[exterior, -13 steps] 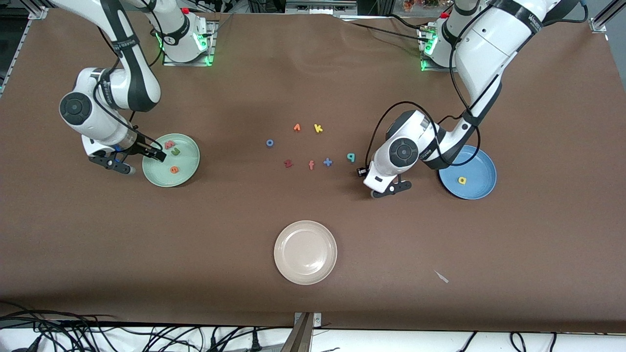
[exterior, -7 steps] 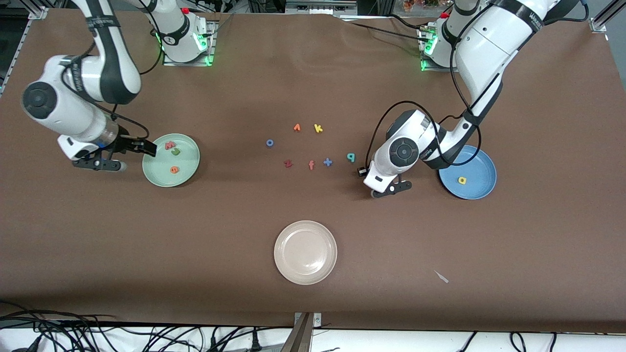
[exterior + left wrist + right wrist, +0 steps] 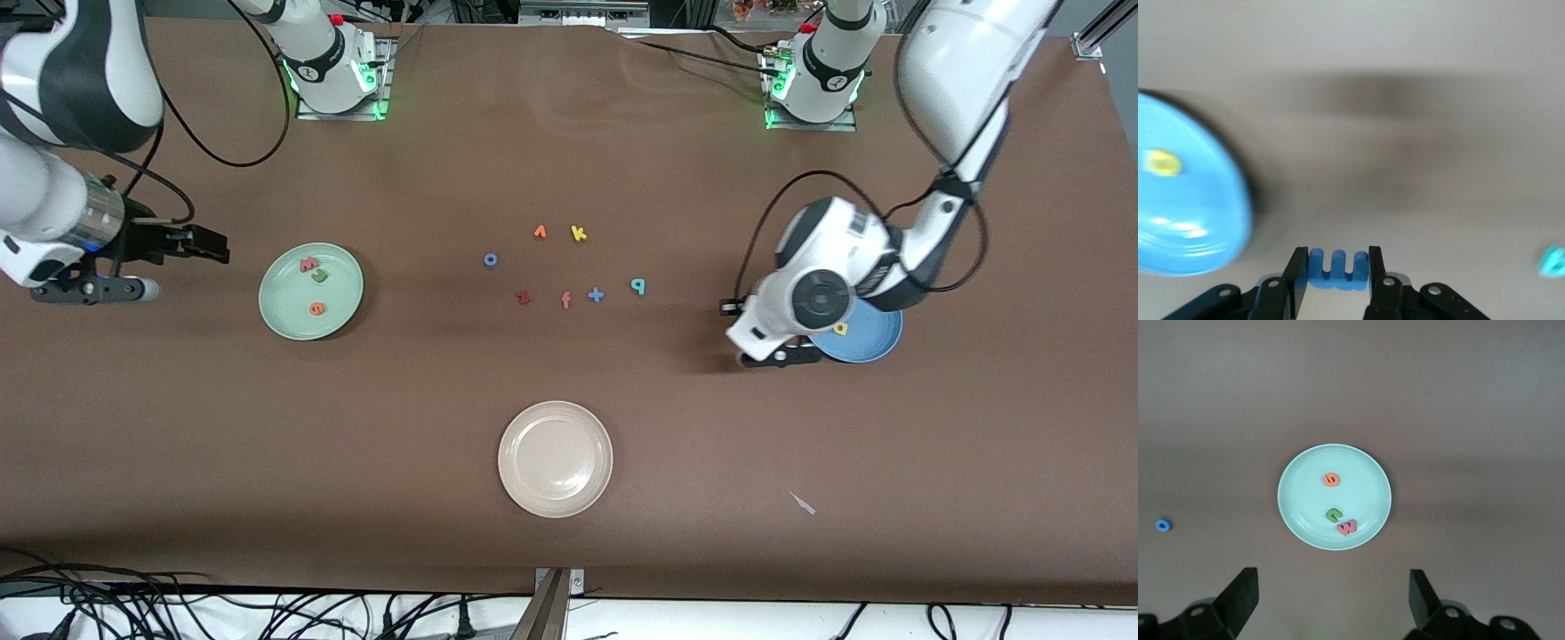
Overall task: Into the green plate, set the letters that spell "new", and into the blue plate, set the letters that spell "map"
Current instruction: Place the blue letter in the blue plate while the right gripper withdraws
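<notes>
Green plate (image 3: pixel 342 307): round, pale mint, smooth and glossy, lying toward the right arm's end of the bench. In it rest three small foam letters: a salmon-red w (image 3: pixel 308 264), a green n (image 3: pixel 319 276) just beside it, and an orange e (image 3: pixel 316 308) nearer the front camera.

Blue plate (image 3: pixel 876 342): round, medium blue, glossy, toward the left arm's end, partly covered by the left arm. A yellow a (image 3: pixel 840 328) lies in it.

Left gripper (image 3: pixel 1336 267): over bare brown bench just beside the blue plate's rim, its fingers clamped on a blue m (image 3: pixel 1337 269), a matte foam piece with three prongs.

Teal p (image 3: pixel 637 285): on the mid-bench among the loose letters.

Right gripper (image 3: pixel 1331 593): raised over the bench near the green plate, jaws wide apart, holding nothing.
</notes>
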Controlling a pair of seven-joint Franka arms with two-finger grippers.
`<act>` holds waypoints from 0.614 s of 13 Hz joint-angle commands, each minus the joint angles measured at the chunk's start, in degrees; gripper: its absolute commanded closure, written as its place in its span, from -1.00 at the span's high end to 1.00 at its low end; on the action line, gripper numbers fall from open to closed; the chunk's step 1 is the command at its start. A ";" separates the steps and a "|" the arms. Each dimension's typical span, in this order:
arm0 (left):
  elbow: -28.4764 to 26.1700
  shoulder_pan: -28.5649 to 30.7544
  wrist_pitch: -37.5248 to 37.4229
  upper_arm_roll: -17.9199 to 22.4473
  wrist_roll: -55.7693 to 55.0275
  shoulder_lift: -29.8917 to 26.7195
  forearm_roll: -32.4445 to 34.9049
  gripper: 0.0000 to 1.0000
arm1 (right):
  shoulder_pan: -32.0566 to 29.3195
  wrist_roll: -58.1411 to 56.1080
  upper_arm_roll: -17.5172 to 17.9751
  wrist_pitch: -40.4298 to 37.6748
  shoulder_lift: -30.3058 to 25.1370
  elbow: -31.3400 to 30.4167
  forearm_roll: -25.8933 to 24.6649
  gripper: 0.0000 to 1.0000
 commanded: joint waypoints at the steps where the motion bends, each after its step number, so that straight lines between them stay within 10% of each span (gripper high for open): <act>1: -2.26 5.39 -2.49 -0.41 10.73 -1.94 -0.75 -0.55 | -4.77 -1.15 4.74 -5.12 -2.84 3.65 -1.00 1.00; 5: -3.59 11.11 -2.23 -0.24 18.48 0.87 2.23 -0.53 | -22.23 -0.71 21.75 -4.70 -4.26 7.16 -1.79 1.00; 8: -3.59 13.67 -1.44 -0.24 20.42 2.80 2.42 -0.48 | -24.65 -0.01 23.56 -6.54 -7.58 3.41 -2.06 1.00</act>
